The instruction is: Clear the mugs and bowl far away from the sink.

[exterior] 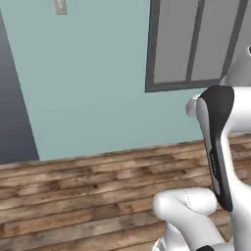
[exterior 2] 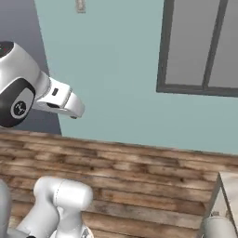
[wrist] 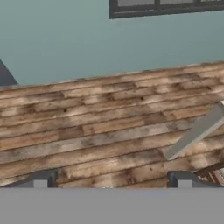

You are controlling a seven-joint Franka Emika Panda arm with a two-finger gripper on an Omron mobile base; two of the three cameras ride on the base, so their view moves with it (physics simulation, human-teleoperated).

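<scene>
Hand view, nearest first: the pincer (wrist: pixel 112 181) stands wide, its two dark tips well apart at the bottom of the picture, and nothing lies between them. Past the tips runs bare wooden floor (wrist: pixel 96 127), and a grey slanted edge (wrist: pixel 194 133) cuts in from the right; it may be the corner of a counter, though I cannot tell for sure. Beyond the floor rises a pale teal wall (wrist: pixel 87 39), with the lower edge of a dark-framed window (wrist: pixel 162 6) at the top. From the left base view, the white arm (exterior: pixel 215 147) is folded close over the base, with floor beyond it, then the wall and the window above right, and a small switch plate (exterior: pixel 60 6) high on the wall. From the right base view, a grey slab edge (exterior 2: pixel 228 195) shows at the lower right, with a rounded grey thing just below it that I cannot name. None of the mugs, the bowl or the sink lies in sight, so I cannot say where they sit against the pincer; my guess is that they are off to the right, where that grey edge begins. The step in hand looks like getting to the work: the base should turn or drive until the counter with the sink comes into view, with the arm kept tucked and the pincer wide, and no reach made before a mug is plainly ahead of the tips.
</scene>
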